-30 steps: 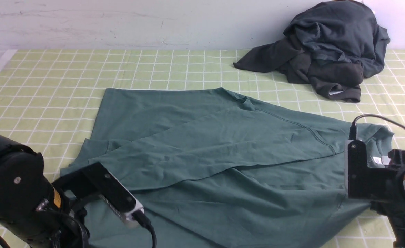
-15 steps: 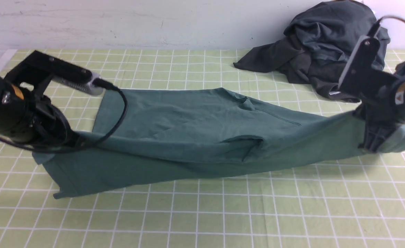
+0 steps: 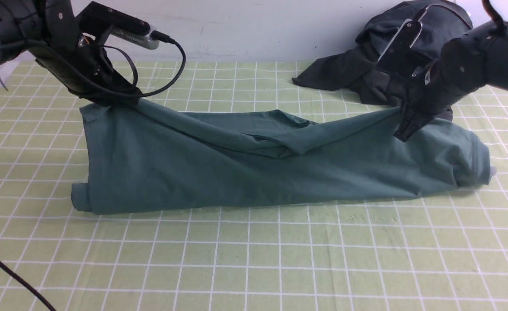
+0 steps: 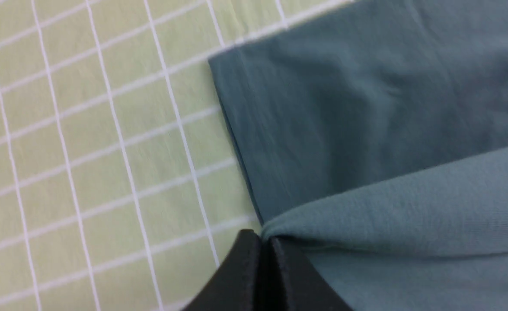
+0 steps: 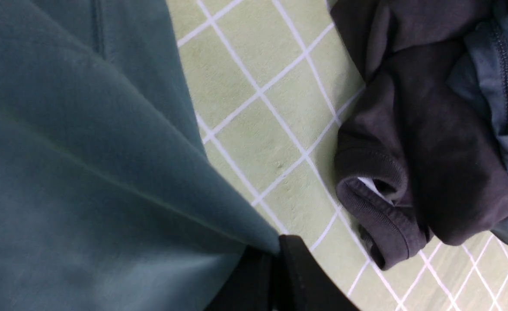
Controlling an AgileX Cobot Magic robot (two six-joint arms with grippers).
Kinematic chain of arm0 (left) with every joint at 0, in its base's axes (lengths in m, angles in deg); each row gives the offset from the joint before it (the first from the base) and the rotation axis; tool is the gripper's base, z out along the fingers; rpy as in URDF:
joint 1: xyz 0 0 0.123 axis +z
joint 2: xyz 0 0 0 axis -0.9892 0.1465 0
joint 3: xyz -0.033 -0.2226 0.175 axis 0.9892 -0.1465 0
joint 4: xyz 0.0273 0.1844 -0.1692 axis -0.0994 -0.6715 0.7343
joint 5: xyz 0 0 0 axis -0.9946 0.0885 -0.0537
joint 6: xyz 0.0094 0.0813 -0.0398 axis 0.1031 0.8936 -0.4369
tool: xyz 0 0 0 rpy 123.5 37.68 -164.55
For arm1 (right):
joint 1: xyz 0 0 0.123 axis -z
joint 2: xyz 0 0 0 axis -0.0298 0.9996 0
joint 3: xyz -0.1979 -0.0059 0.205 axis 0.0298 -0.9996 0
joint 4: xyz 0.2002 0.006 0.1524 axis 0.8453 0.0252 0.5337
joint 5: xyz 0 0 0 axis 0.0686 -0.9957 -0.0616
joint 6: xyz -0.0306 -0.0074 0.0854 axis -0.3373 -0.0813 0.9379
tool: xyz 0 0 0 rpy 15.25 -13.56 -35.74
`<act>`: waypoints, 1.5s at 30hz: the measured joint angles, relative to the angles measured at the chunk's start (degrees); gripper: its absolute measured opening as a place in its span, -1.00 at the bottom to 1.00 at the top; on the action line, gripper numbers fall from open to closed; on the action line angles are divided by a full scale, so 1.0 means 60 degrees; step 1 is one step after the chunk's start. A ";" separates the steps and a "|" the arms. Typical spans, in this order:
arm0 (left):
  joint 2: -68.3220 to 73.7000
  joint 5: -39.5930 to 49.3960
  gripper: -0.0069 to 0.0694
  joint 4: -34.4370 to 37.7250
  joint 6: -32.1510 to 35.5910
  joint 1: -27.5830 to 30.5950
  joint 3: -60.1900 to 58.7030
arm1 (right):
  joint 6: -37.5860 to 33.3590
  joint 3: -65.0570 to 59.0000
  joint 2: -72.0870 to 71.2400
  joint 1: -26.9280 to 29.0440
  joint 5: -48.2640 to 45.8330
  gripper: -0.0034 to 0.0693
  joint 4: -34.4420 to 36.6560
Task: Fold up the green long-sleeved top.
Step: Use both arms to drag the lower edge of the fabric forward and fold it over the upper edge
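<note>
The green long-sleeved top (image 3: 254, 172) lies across the middle of the table, doubled over into a long band, with its far edge held up off the cloth. My left gripper (image 3: 119, 101) is shut on the top's far left corner; the left wrist view shows the green fabric (image 4: 366, 129) pinched at the closed gripper tips (image 4: 264, 236). My right gripper (image 3: 403, 129) is shut on the far right edge. In the right wrist view the green top (image 5: 85, 151) runs into the closed gripper (image 5: 275, 251).
A heap of dark charcoal garments (image 3: 357, 73) sits at the far right against the wall, close behind my right arm; its ribbed cuff (image 5: 379, 216) lies near the right gripper. A green checked tablecloth (image 3: 254, 259) covers the table.
Both grippers rose from the near edge and carried the top's near side up and toward the wall, laying it over the rest. The spread-out top is now a narrower folded band.
</note>
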 joint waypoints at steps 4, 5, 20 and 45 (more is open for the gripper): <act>0.1332 -0.0424 -0.82 -0.0439 -0.0044 0.0000 0.1265 | 0.0843 0.0961 0.0966 0.0204 -0.0030 -0.92 0.0000; 0.1332 -0.0424 -0.82 -0.0463 -0.0055 0.0000 0.1315 | 0.0887 0.1000 0.1008 0.0212 -0.0030 -0.92 0.0000; 0.3250 -0.1500 -0.02 -0.1717 -0.1715 0.0011 0.2197 | 0.2988 0.1786 0.2184 0.0812 0.0254 -0.27 0.0439; 0.2336 0.1604 -0.83 0.3126 0.0345 -0.0789 0.2170 | -0.3770 0.2254 0.3398 -0.1007 0.1339 -0.95 0.7978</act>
